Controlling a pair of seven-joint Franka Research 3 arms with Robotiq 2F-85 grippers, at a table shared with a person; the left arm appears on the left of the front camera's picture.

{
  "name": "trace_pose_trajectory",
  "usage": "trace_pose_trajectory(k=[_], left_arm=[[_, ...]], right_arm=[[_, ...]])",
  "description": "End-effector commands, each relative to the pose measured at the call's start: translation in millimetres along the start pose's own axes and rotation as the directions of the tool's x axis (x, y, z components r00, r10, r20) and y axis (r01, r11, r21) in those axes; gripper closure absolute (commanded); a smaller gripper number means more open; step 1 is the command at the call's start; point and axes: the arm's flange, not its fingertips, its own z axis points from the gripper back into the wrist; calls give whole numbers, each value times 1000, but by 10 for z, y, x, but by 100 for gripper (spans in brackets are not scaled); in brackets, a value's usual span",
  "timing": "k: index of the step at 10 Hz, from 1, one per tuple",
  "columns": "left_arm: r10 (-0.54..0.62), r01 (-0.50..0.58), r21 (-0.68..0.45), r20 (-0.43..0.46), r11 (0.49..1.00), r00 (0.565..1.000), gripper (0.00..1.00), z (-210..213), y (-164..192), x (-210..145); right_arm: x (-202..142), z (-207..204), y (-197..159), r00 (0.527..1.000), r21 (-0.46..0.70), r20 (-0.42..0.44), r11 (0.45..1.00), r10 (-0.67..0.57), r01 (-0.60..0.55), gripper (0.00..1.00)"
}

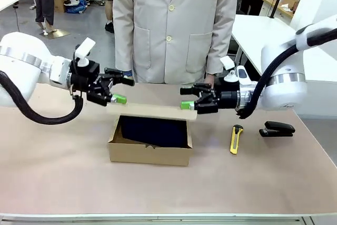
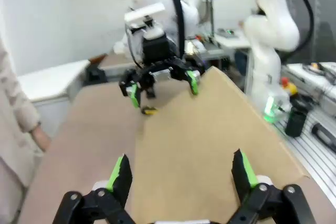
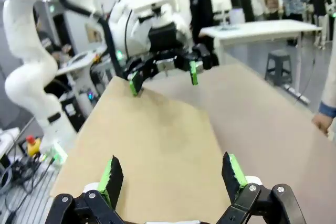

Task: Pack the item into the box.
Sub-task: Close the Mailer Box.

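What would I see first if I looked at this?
Two white robot arms reach toward each other over the table, the left gripper and right gripper both open, one at each end of the box's raised lid flap. Under them sits the brown box with the dark blue pouch inside. A person in a beige coat stands behind, and a yellow knife and black stapler lie to the right.

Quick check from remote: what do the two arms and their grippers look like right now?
Both arms are glossy white with silver joint rings and black corrugated cables. The left gripper and right gripper are black linkage types with bright green pads; each wrist carries a small white camera mount.
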Motion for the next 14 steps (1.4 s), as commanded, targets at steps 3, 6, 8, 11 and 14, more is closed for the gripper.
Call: trace_pose_trajectory(k=[3, 6, 8, 11, 14], left_arm=[[-9, -14, -132, -169, 991, 986, 0, -102, -202, -253], [23, -48, -127, -192, 991, 981, 0, -155, -162, -424], [23, -45, -127, -171, 991, 985, 0, -114, -140, -408], [12, -17, -52, -88, 998, 996, 0, 402, -272, 21], [383, -382, -23, 35, 924, 923, 0, 1272, -670, 399]], right_arm=[[-228, -125, 171, 985, 0, -169, 999, 32, -32, 0], [-449, -211, 153, 979, 5, -204, 1000, -1, 2, 0], [-346, -105, 167, 985, 13, -174, 1000, 19, -17, 0], [114, 514, 233, 998, 41, 33, 998, -48, 47, 0], [221, 1712, 521, 908, 33, 31, 908, -419, 418, 0]])
